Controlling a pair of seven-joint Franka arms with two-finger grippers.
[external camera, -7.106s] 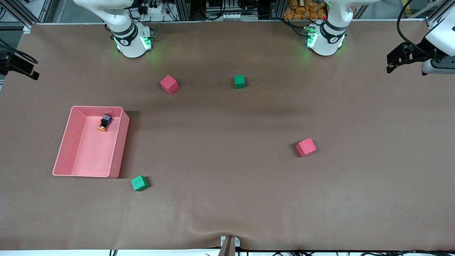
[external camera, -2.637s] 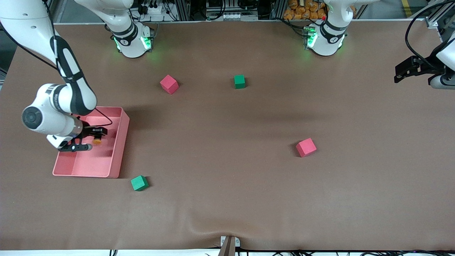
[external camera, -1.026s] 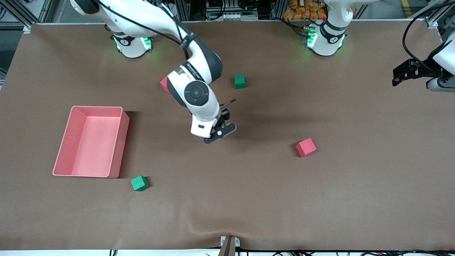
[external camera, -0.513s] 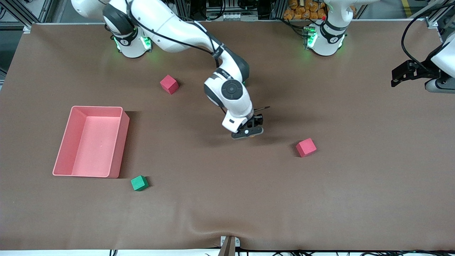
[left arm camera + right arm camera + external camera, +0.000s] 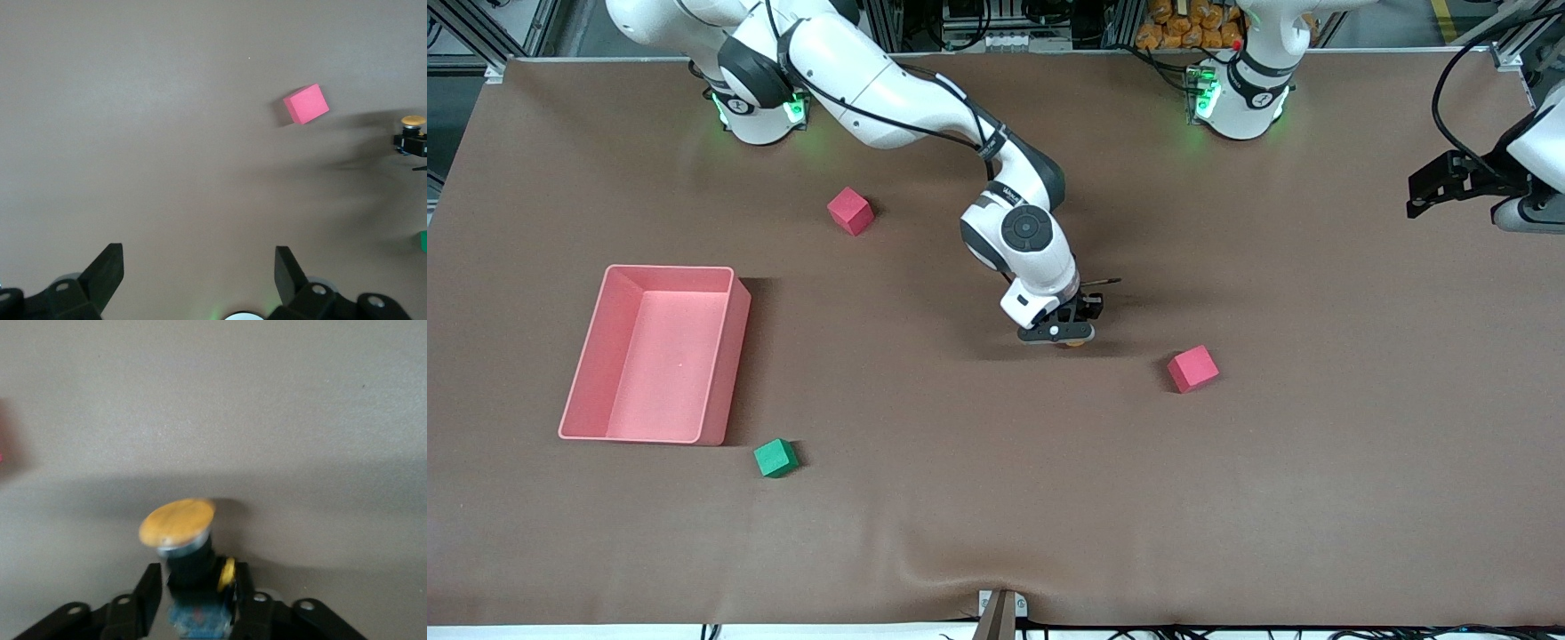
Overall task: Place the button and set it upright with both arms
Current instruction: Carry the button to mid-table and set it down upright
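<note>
Right gripper sits low over the middle of the table, fingers opening to let go of the button; the right wrist view shows the black body between the two pads with the orange cap sticking out past the fingertips, tilted, pointing toward the table surface. So the button is in the air or just about touching the mat, cap-forward, not upright yet; contact with the mat can't be told from these views. Left gripper hangs over the left arm's end of the table, well apart from the action, fingers spread wide and empty per the left wrist view, waiting. Red cube lies near the drop spot, toward the left arm's end; second red cube and a green cube are well apart, pink tray empty at the right arm's end. Step in hand looks like setting the button down mid-table where the left arm can reach it. To do it well: lower gently, release only once the body rests on the mat, keep clear of the nearby red cube, and open slowly since a round cap on a short body will likely roll or tip. Then the left gripper probably needs to come in with a side grip on the black body to stand it cap-up.
</note>
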